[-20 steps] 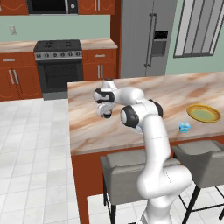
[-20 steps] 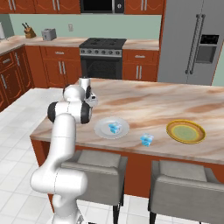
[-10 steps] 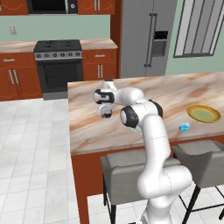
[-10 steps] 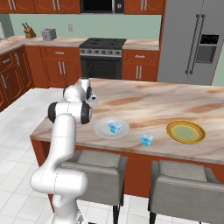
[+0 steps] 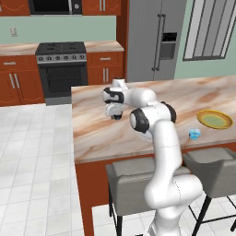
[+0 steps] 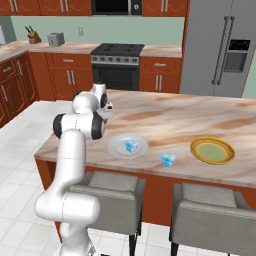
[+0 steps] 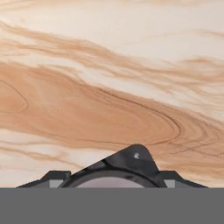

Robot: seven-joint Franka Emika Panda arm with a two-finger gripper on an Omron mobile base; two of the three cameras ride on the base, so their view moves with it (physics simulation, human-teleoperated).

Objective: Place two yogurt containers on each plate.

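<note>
My gripper hangs low over the left part of the island counter, also seen from the other side. In the hand view, a dark navy yogurt container with a pale top sits between the two finger tips, and the jaws are shut on it. The plain white-grey plate lies near the front edge and holds one light blue yogurt container. Another light blue yogurt container stands on the counter between the plates. The yellow-rimmed plate lies to the right with nothing on it.
The marble island counter stretches wide behind the plates. Two grey stools stand at its front edge. A stove and a steel fridge line the back wall.
The jaws have gone from wide open to shut on the dark yogurt container. The arm has lifted and moved a little to the right.
</note>
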